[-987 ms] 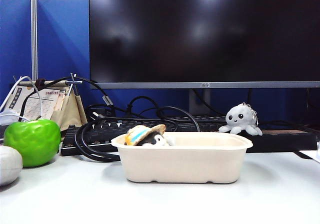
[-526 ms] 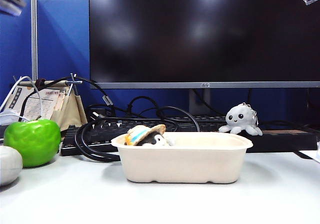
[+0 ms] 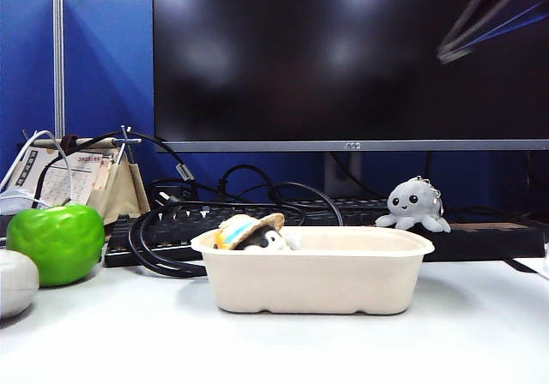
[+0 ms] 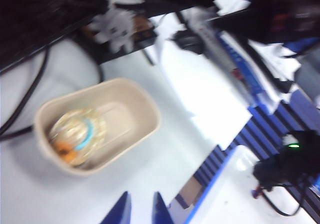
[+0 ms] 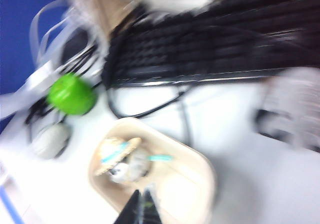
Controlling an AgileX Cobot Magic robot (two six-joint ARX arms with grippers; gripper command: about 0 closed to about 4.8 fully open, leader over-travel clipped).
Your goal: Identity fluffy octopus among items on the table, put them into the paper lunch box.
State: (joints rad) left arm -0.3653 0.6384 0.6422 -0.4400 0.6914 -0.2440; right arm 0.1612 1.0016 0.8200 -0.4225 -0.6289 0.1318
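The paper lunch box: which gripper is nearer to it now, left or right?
Right, it seems. The right gripper, shut, hangs above the paper lunch box itself; the left gripper, nearly shut, hangs over the table beside the box.

The exterior camera is sitting low at table (image 3: 480, 333) level, facing the monitor (image 3: 343, 58). Both wrist cameras are looking down from high, blurred, sharing the paper lunch box (image 3: 317, 285) (image 4: 145, 114) (image 5: 200, 169).
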